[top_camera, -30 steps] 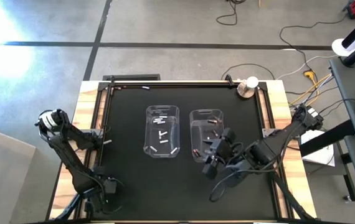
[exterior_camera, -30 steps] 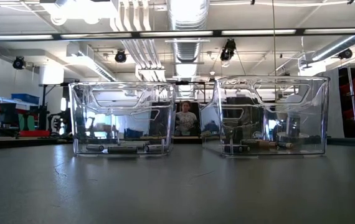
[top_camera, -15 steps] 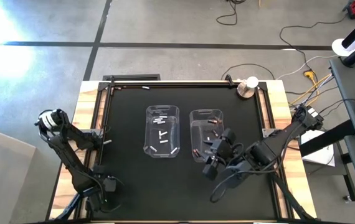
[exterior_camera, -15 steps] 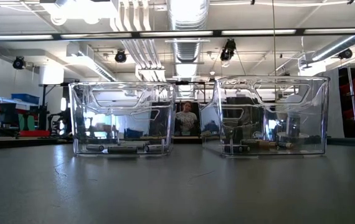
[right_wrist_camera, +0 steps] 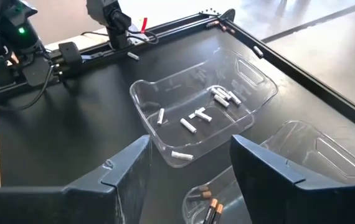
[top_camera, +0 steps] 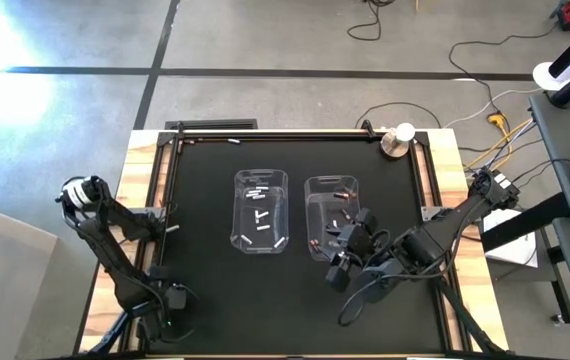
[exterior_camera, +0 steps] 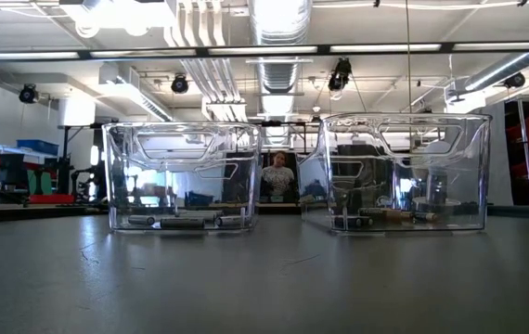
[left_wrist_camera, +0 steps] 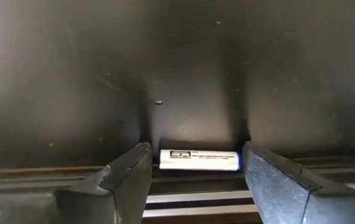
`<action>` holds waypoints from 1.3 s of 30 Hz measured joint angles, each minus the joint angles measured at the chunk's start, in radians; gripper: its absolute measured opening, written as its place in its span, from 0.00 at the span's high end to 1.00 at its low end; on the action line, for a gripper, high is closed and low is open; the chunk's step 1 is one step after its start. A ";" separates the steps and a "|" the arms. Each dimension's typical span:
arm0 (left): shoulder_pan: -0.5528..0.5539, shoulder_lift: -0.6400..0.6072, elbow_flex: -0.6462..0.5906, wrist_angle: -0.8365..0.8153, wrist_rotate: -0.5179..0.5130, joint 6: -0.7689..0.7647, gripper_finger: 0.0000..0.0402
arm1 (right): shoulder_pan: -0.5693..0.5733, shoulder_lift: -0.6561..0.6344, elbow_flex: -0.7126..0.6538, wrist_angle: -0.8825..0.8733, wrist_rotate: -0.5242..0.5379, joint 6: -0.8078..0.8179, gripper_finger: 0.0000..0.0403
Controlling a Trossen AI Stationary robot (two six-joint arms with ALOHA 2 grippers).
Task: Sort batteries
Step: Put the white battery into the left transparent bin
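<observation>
One white battery [left_wrist_camera: 198, 160] lies between the left end effector's [left_wrist_camera: 195, 180] spread fingers at the bench's nine o'clock edge; right end effector [right_wrist_camera: 187, 171] gapes empty.

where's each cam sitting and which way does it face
High: overhead, straight down on the table; both arms show.
Low: table height, level at both clear bins; no arm.
Left wrist: faces a white battery between the left gripper fingers.
Right wrist: past the right gripper to the bins, shared with high.
</observation>
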 joint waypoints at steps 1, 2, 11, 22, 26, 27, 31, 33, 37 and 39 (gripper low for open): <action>0.000 0.004 0.003 0.000 0.001 0.026 0.43 | 0.000 0.000 0.000 0.000 0.000 0.000 0.48; 0.000 0.010 0.007 -0.001 0.003 0.062 0.42 | 0.000 0.000 0.000 0.000 -0.002 0.000 0.48; -0.004 0.097 0.046 -0.034 0.055 0.171 0.39 | 0.006 0.000 0.000 0.000 -0.029 0.018 0.49; 0.005 0.106 0.041 -0.036 0.095 0.027 0.39 | 0.011 0.000 -0.001 -0.001 -0.029 0.011 0.48; 0.005 0.106 0.037 -0.033 0.094 0.017 0.41 | 0.011 0.000 -0.001 -0.001 -0.029 0.007 0.48; 0.005 0.106 0.037 -0.033 0.089 0.022 0.42 | 0.011 0.000 -0.001 -0.001 -0.030 0.007 0.48; 0.004 0.106 0.038 -0.036 0.074 0.030 0.49 | 0.011 0.000 -0.001 -0.001 -0.053 0.007 0.49; 0.004 0.106 0.038 -0.037 0.070 0.032 0.53 | 0.011 0.000 -0.001 0.000 -0.068 0.007 0.49; 0.003 0.104 0.039 -0.033 0.050 0.078 0.57 | 0.018 -0.004 0.004 -0.006 -0.080 0.007 0.50; 0.002 0.104 0.048 -0.042 0.031 0.111 0.57 | 0.026 -0.006 0.024 -0.010 -0.082 -0.002 0.50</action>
